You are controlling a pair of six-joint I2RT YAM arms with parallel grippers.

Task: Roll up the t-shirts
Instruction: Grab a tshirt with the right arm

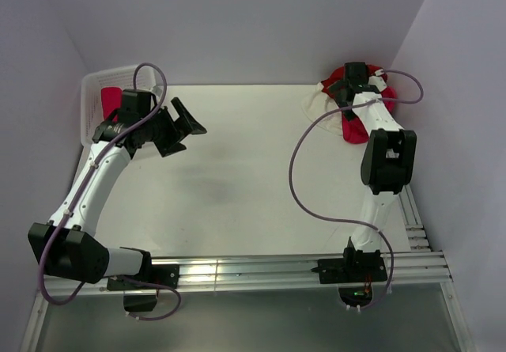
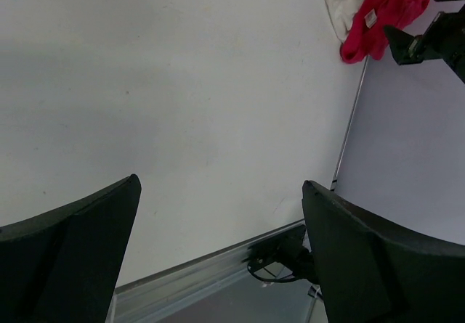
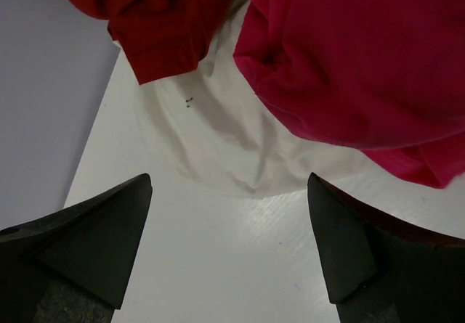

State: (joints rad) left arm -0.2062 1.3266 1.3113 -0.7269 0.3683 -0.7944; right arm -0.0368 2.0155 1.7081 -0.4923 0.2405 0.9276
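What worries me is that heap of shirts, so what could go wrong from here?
1. The open right hand hangs over a pink-red shirt and dark red shirt overlapping a cream-white shirt; closing may pinch several at once.
2. The right arm's purple cable loops over the table, where it could snag a dragged shirt.

1. Bare white table (image 1: 253,186) spreads open from centre toward 6 o'clock
2. White basket (image 1: 91,81) blocks the 10 o'clock corner
3. Heaped t-shirts (image 1: 353,130) under the right arm (image 1: 387,162) crowd 2 o'clock
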